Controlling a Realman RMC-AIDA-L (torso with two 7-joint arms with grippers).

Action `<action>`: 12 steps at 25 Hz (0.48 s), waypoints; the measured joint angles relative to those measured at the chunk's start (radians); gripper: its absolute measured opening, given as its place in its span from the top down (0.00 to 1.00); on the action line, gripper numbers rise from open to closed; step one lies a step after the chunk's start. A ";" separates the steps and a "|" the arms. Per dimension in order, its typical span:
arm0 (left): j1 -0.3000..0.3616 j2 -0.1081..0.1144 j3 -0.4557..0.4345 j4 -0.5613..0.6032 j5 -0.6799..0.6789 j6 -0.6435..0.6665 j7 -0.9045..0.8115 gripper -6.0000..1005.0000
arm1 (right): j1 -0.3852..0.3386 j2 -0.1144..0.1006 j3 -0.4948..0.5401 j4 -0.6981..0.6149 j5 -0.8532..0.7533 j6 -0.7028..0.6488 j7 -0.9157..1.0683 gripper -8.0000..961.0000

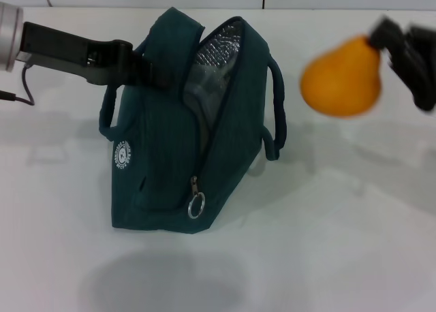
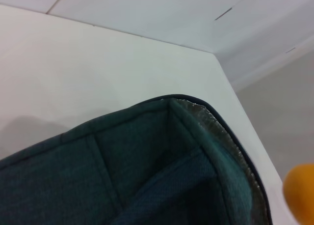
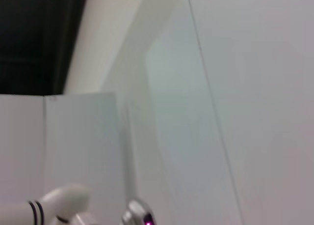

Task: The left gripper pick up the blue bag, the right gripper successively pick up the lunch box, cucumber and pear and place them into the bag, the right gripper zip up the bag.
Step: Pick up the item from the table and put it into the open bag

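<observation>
**A:** Head camera: your left gripper (image 1: 143,70) is clenched on the left rim of the blue bag (image 1: 174,162), holding it upright on the white table (image 1: 327,257) with its mouth gaping. Your right gripper (image 1: 385,39) hangs in the air to the bag's right, pinching the pear (image 1: 342,77) by its narrow top. The fruit is clear of the table and well apart from the opening.

**B:** So which step is that?

**A:** The last item, by my reading. Something pale and clear shows inside against the foil lining (image 1: 221,43), probably the lunch box, though you cannot confirm it, and no cucumber is visible outside. Next you need to carry the pear across, over the open mouth between the two loop handles, lower it in and let go. Zipping comes after; the ring pull (image 1: 196,206) hangs low at the bag's front end.

**B:** Left wrist camera?

**A:** Only the bag's corner seam, dark teal fabric with a silver-lined edge, and a sliver of orange pear (image 2: 300,193) at the frame's edge. No fingers show.

**B:** Right wrist?

**A:** Pale wall panels and part of some white fixture (image 3: 59,203); neither pear nor fingers appear.
</observation>
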 joint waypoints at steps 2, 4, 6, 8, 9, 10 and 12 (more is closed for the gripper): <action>-0.003 -0.002 0.000 0.000 0.000 0.000 0.000 0.94 | 0.062 0.002 -0.001 0.001 0.002 0.006 0.019 0.90; -0.008 -0.003 0.000 0.000 0.000 -0.001 0.000 0.94 | 0.123 0.006 -0.008 0.008 0.000 0.020 0.035 0.90; -0.010 -0.005 0.000 0.000 -0.001 -0.001 0.000 0.94 | 0.166 0.010 -0.027 0.011 -0.002 0.039 0.041 0.89; -0.015 -0.007 0.000 0.000 -0.001 -0.002 0.000 0.94 | 0.201 0.013 -0.065 0.012 0.000 0.069 0.043 0.89; -0.016 -0.007 -0.001 0.000 -0.001 -0.002 0.000 0.94 | 0.218 0.014 -0.088 0.012 0.002 0.089 0.044 0.89; -0.017 -0.008 -0.003 0.000 -0.002 -0.003 0.000 0.94 | 0.230 0.016 -0.112 0.012 0.002 0.109 0.045 0.88; -0.021 -0.010 -0.004 -0.002 -0.003 -0.004 0.000 0.94 | 0.251 0.017 -0.165 0.012 0.004 0.149 0.048 0.88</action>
